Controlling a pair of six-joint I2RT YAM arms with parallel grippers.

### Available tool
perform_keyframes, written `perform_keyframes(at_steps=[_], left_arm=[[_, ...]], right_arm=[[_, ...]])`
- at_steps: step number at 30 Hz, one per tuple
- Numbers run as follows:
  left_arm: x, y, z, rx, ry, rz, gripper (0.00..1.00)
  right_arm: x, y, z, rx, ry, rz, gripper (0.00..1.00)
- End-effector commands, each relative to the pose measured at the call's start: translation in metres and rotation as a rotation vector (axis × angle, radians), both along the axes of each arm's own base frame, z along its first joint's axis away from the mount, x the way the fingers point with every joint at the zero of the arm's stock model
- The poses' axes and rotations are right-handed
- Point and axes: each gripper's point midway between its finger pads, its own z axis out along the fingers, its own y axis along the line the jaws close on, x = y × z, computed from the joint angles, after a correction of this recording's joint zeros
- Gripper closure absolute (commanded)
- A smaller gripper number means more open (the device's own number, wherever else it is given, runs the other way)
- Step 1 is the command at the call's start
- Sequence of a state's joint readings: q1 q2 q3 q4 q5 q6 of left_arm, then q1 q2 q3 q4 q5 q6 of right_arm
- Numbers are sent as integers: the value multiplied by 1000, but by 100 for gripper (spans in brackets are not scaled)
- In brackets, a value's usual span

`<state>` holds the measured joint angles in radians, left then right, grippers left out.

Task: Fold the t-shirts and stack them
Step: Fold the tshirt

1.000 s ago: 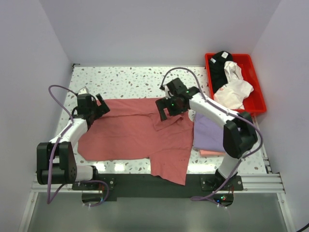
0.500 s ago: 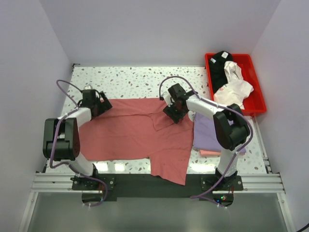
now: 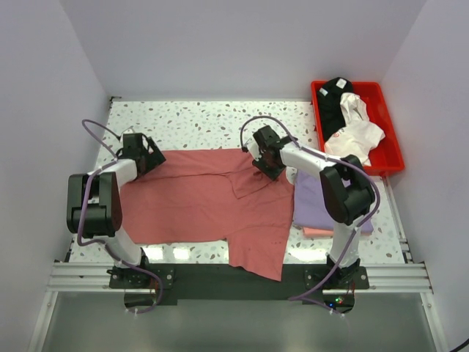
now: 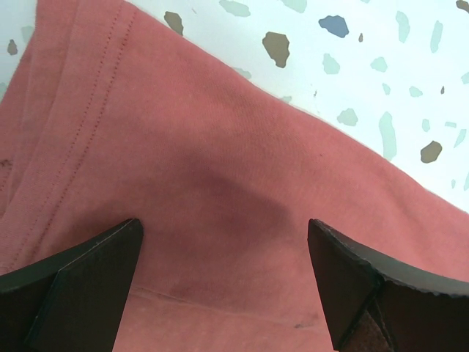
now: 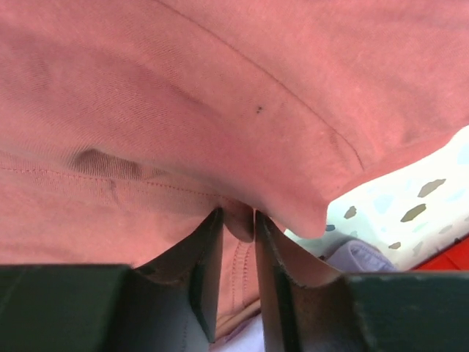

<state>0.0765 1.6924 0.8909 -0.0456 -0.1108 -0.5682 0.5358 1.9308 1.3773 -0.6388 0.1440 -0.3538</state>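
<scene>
A dusty red t-shirt [image 3: 198,198] lies spread flat across the table, with one part hanging over the near edge. My left gripper [image 3: 146,155] hovers open over the shirt's far left corner, and cloth [image 4: 220,169] shows between its wide-set fingertips [image 4: 223,227]. My right gripper [image 3: 272,167] is at the shirt's far right edge. It is shut on a pinched fold of red cloth [image 5: 220,88], which bulges between its fingers [image 5: 236,216]. A folded lavender t-shirt [image 3: 319,202] lies to the right on a pale pink one [image 3: 319,232].
A red tray [image 3: 396,158] at the far right holds a black t-shirt [image 3: 333,99] and a white one [image 3: 355,136]. Speckled tabletop [image 3: 198,125] shows behind the red shirt. The lavender shirt [image 5: 359,257] lies just beyond my right fingers.
My right gripper moved toward the shirt's far right edge, lowered and closed on a fold of it. The left gripper shifted a little toward the far left corner and stayed open.
</scene>
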Motion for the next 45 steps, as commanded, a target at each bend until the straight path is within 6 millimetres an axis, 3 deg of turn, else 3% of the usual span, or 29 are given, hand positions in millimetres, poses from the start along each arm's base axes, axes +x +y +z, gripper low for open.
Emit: perform_keyframes(at_steps=[1,3,6,13,14,18,22,24,25,26,30,34,38,41,45], left_arm=[[8,10,4,7,-13,47,0],[7,11,3,5,-9,51,0],[6,12,2,8,-1,54,0],[5,14,5,11,-10,61,0],[4,14,4,11,-7,61,0],[3,14,4,13,-4,61,0],[3,15,6,18,-6,65,0],[2,15,6,15,-5,63,0],[3,14,7,13,-10,61,0],[3,14,9,12,-13,61,0],[7,12,20,5,-44,48,0],[10,8,39,-5,-83,35,0],[14,7,56,-11,-117,35,0],[18,8,58,-9,-121,35,0],[22,6,41,-18,-90,21,0]], right_arm=[[7,-1,7,-17,-10,2,73],[6,1,8,-11,2,-22,86],[-2,6,18,14,54,-108,94],[-38,-7,39,-75,125,-356,93],[-45,-2,41,-76,139,-357,92],[-64,19,43,-55,171,-378,88],[-72,24,48,-52,153,-399,84],[-70,22,54,-46,127,-422,52],[-68,20,56,-52,107,-430,35],[-66,22,60,-38,97,-431,1],[-51,31,77,31,29,-413,1],[-24,48,94,201,-20,-414,1],[13,49,90,454,58,-506,1],[45,47,84,537,41,-522,1],[78,46,60,582,41,-524,1]])
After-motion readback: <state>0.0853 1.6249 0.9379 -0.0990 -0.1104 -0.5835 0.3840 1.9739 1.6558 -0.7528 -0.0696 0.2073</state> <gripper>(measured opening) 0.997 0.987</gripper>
